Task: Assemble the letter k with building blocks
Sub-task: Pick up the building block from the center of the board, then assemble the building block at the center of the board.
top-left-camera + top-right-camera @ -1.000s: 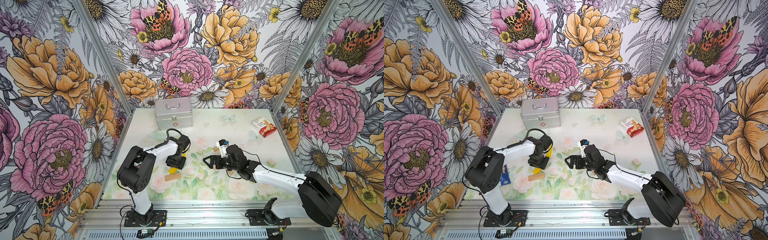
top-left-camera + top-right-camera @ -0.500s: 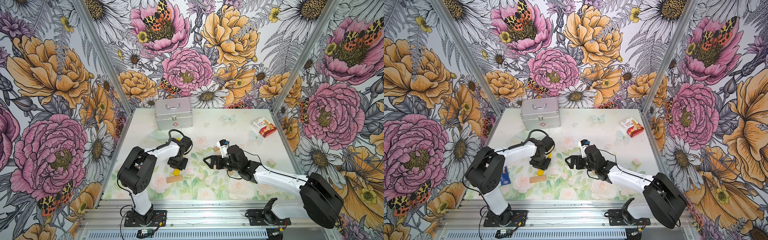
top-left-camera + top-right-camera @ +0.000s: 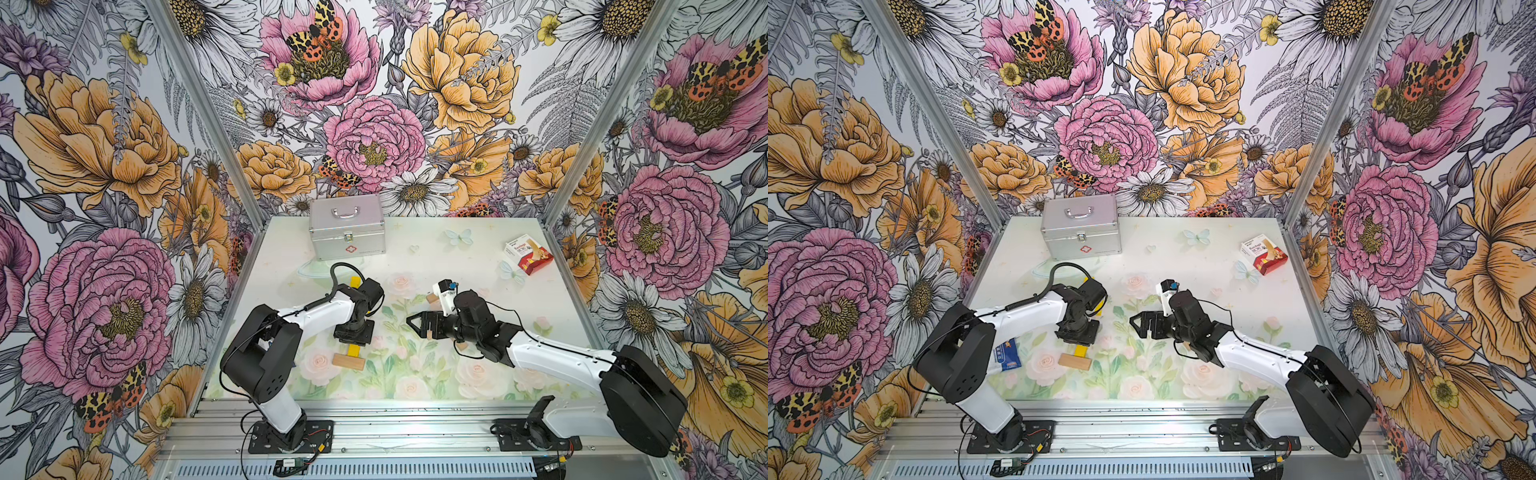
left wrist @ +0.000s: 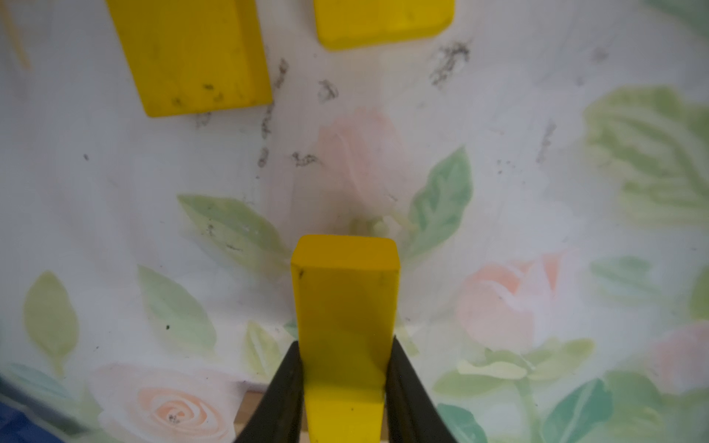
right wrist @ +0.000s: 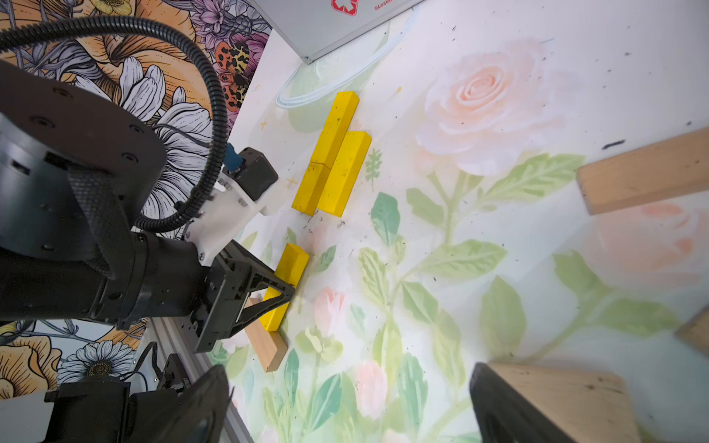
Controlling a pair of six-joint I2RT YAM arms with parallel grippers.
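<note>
Well beyond the left pincer (image 3: 353, 341) you'll see the silver case (image 3: 347, 226). The red-and-white carton (image 3: 528, 254) lies far beyond the right pincer (image 3: 419, 327), off to its right. The blue-white sachet (image 3: 1006, 353) lies left of the left pincer.

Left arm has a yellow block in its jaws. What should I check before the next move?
1. Left gripper shut on the yellow block: ok.
2. Held block clear of the wood block at its near end: cannot tell; the two overlap in both top views.
3. Gap between the held block and the laid yellow blocks: ok.
4. Right gripper open, nothing between its jaws: ok.
5. Right gripper apart from the left gripper: ok.
</note>
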